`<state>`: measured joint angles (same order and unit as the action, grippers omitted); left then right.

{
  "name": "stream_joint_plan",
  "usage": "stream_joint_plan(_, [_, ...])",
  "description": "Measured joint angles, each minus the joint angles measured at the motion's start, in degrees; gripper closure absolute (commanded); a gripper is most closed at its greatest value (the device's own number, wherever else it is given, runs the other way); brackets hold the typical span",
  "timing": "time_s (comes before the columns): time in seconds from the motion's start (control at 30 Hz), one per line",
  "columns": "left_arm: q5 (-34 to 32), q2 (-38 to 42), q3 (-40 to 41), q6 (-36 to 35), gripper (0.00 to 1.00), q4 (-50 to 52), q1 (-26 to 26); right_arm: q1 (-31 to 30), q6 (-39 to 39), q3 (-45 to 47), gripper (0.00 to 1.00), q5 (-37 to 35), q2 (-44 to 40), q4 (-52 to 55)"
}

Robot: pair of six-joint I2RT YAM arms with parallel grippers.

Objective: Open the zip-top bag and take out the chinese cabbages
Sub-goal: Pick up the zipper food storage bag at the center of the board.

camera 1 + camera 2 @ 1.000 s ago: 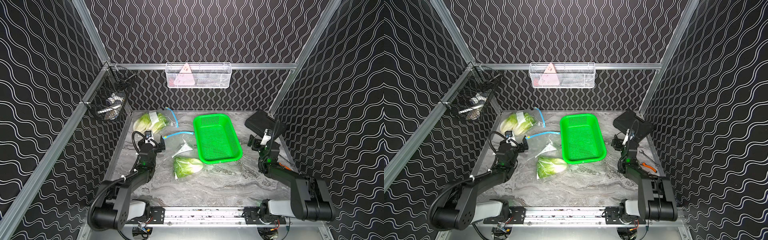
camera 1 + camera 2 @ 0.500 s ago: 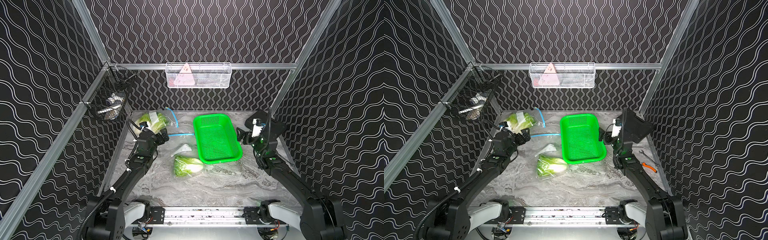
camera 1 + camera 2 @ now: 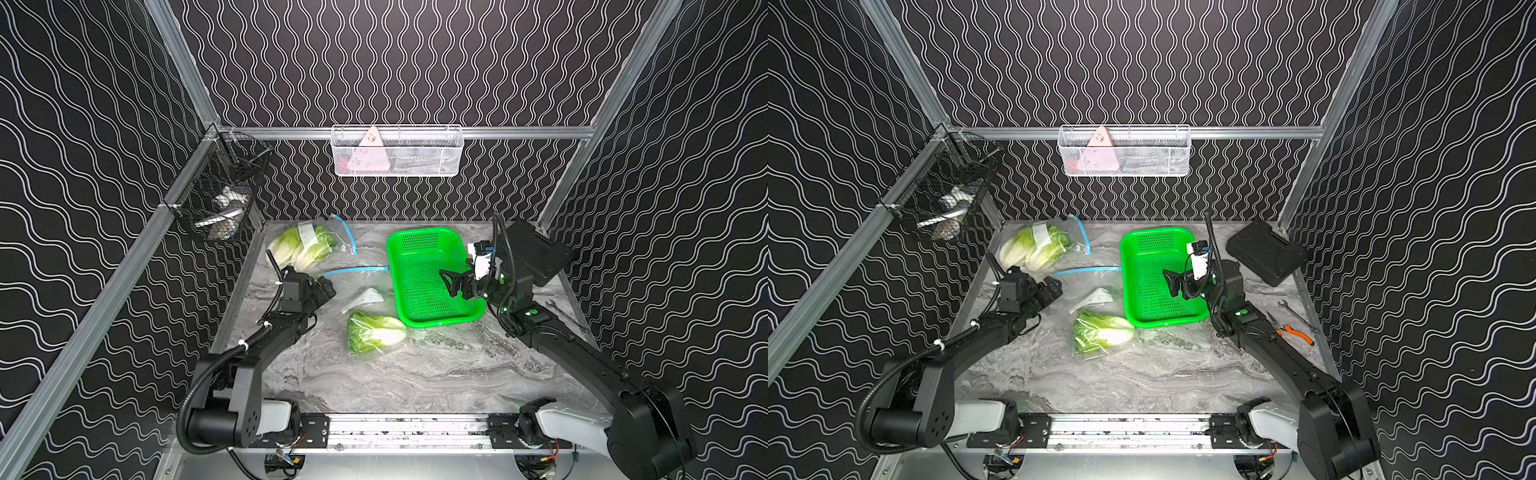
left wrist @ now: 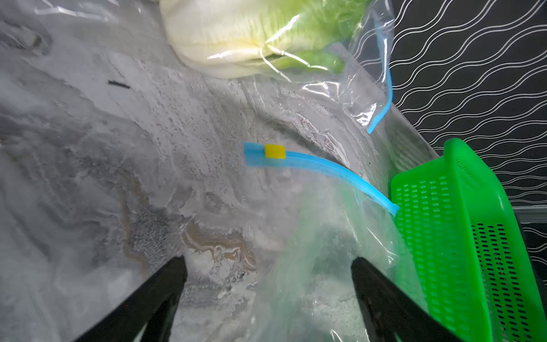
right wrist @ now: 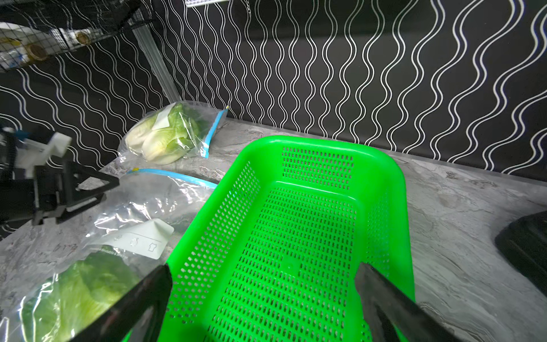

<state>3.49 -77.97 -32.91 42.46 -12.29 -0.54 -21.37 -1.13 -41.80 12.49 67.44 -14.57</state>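
A clear zip-top bag (image 3: 370,305) lies mid-table, its blue zip strip (image 3: 357,271) toward the back, with a yellow slider (image 4: 274,151) at the strip's left end. One chinese cabbage (image 3: 376,332) lies inside it, at the near end. A second bag (image 3: 309,245) at the back left holds two more cabbages (image 5: 161,139). My left gripper (image 3: 326,289) hovers open just left of the middle bag, short of the slider, with nothing between its fingers (image 4: 174,272). My right gripper (image 3: 449,284) hangs open and empty over the green mesh basket (image 3: 395,266).
A black case (image 3: 536,253) lies at the back right. A wrench and orange-handled pliers (image 3: 1293,334) lie along the right edge. A white wire basket (image 3: 397,151) hangs on the back wall and a black one (image 3: 220,199) on the left wall.
The right arm has reached in from the table's side. The left gripper came down near the middle bag's zip end, and the right gripper swung out over the green basket.
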Motion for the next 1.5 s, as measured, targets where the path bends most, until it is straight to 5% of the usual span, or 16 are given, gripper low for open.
stream_joint_plan(0.23, [8.26,-7.89,0.28,3.13,0.84,-11.10,0.22,-0.07,-2.56,0.44,0.00,0.17,-2.73,0.42])
stream_joint_plan(0.33, [10.34,-9.01,0.35,3.76,1.00,-14.60,0.22,-0.07,-2.73,0.42,0.00,-0.04,-3.50,0.52])
stream_joint_plan(0.67, [13.60,2.25,-1.07,-1.62,1.00,-12.61,0.20,-0.07,-4.44,-3.87,0.00,2.67,-2.27,1.01])
stream_joint_plan(0.9, [18.25,12.31,-8.22,-13.88,1.00,-2.29,-0.15,-0.50,-1.86,-12.79,0.00,14.71,4.33,2.82])
stream_joint_plan(1.17, [30.49,17.35,-10.86,-29.42,1.00,6.05,-0.20,-8.31,7.54,-22.49,0.00,25.81,12.96,9.77])
stream_joint_plan(1.5, [40.85,24.46,-10.08,-43.39,1.00,12.24,-1.66,-15.32,23.37,-41.09,0.03,27.67,24.98,24.48])
